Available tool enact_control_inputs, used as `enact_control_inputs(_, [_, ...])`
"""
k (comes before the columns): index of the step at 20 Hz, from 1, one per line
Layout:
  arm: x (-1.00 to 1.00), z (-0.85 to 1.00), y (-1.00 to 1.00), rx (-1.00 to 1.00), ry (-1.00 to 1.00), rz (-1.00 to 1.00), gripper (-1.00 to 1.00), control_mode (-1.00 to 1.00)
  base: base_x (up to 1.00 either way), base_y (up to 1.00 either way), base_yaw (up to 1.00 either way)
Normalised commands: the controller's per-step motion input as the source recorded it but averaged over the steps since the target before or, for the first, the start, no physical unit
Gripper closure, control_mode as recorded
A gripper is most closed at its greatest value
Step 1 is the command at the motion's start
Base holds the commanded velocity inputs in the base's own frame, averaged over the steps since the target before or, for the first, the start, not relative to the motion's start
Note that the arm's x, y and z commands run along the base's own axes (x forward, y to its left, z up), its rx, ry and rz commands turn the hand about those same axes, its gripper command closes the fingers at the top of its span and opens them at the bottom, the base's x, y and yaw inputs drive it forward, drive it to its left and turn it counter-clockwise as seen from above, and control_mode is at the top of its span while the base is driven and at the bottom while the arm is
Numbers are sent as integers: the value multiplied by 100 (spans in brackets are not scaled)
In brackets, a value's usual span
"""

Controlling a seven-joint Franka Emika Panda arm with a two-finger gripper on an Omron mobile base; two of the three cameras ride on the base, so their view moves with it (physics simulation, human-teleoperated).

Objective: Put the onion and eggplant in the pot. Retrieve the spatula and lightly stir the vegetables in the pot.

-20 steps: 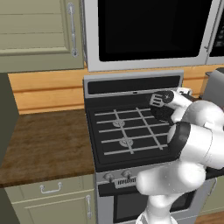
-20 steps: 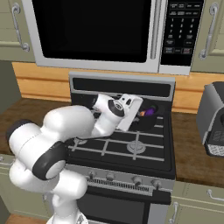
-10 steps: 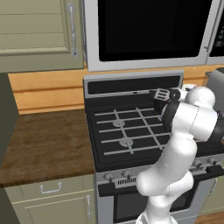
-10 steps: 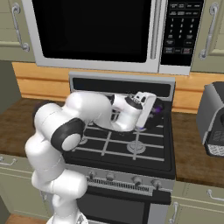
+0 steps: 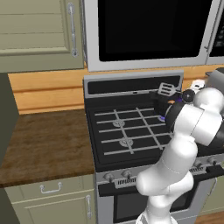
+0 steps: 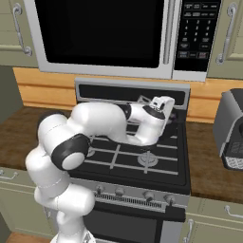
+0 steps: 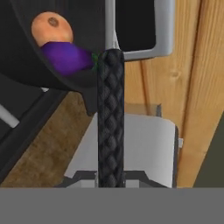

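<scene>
Two fingers of the gripper (image 7: 110, 181) clench the spatula (image 7: 110, 118) by its black handle.

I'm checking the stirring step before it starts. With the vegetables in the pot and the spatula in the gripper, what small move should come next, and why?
Probably swing the spatula head down toward the pot. The onion and eggplant already lie together inside it, and the gripper is shut on the spatula's black handle, whose slotted head stands raised above the stove's back, not yet among the vegetables.

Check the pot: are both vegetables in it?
Yes. In the hand view the onion and eggplant lie touching inside the pot, within its dark wall.
</scene>
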Motion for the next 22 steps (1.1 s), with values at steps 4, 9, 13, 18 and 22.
enact_control_inputs(4, [12,17,-18,-12,14,1,100,-100,0,0,0])
enact_control_inputs(9, [48,0,-5,-19,12,-1,100,-100,0,0,0])
enact_control_inputs(13, [60,0,-1,-12,0,-4,100,-100,0,0,0])
enact_control_inputs(18, [54,0,-21,-30,10,-1,100,-100,0,0,0])
enact_control_inputs(22, [28,0,-39,-36,21,2,100,-100,0,0,0])
